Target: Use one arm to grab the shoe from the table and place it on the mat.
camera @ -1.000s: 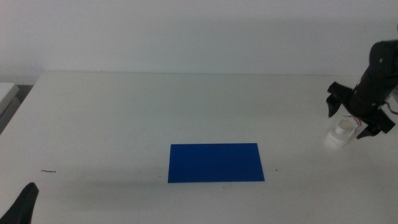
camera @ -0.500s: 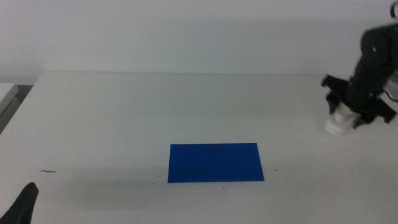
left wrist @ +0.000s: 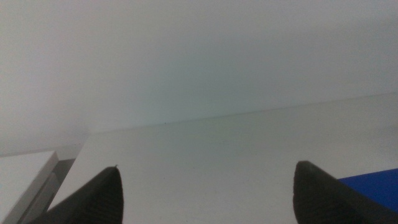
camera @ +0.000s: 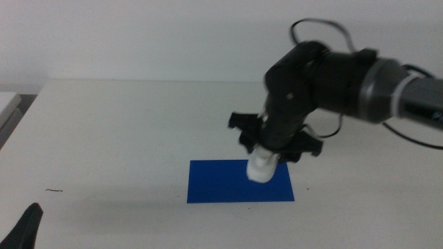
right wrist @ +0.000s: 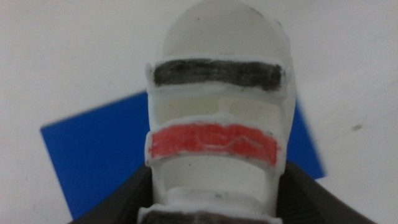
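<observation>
Carried over the mat (camera: 228,187), right claw (camera: 275,146) clamps the shoe (camera: 262,166).

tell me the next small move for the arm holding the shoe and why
Probably lower it straight down. The right gripper holds the shoe toe-down over the mat, seemingly not yet resting flat, so easing down before opening looks safest. The left gripper waits, open.

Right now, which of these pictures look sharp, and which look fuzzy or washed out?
Middle view: bright, even light; the mat is crisp and the shoe glares white. Right wrist view: shoe close and slightly soft. Left wrist view: hazy, pale, its dark fingers blurred.
</observation>
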You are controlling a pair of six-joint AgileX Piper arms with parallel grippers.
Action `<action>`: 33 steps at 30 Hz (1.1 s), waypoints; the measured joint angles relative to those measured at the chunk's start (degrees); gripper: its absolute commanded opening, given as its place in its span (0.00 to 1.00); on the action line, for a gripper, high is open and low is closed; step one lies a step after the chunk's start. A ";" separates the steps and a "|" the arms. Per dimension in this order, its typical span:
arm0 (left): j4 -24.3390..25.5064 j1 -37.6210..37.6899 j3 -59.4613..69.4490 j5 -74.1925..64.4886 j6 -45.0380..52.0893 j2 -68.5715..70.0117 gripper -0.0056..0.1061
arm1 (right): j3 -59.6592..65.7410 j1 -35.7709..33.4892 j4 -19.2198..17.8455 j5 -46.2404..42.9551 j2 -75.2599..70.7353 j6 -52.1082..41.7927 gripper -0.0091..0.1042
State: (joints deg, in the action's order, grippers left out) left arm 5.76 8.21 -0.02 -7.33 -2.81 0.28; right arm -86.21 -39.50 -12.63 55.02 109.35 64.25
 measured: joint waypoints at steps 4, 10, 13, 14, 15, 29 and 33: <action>0.00 0.00 0.00 0.00 0.00 0.00 0.89 | 0.00 -2.62 -0.33 -0.95 2.15 -5.25 0.06; 0.00 0.00 0.00 0.00 0.00 0.00 0.89 | 0.00 -3.24 0.86 -7.09 3.97 -45.61 0.06; 0.00 0.00 0.00 0.00 0.00 0.00 0.89 | 0.00 -3.24 1.12 -7.93 4.74 -66.09 0.06; 0.00 0.00 0.00 0.00 0.00 0.00 0.89 | 0.00 -3.24 1.23 -7.93 4.97 -71.81 0.06; 0.00 0.00 0.00 0.00 0.00 0.00 0.89 | 0.00 -3.24 1.35 -7.93 5.35 -78.69 0.06; 0.00 0.00 0.00 0.00 0.00 0.00 0.89 | 0.00 -2.20 6.25 -7.96 8.32 -104.02 0.06; 0.00 0.00 0.00 0.00 0.00 0.00 0.89 | 0.00 -2.17 6.23 -8.08 9.22 -104.18 0.11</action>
State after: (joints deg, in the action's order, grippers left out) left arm 5.76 8.21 -0.02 -7.33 -2.81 0.28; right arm -86.21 -41.67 -6.40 46.94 118.56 -39.93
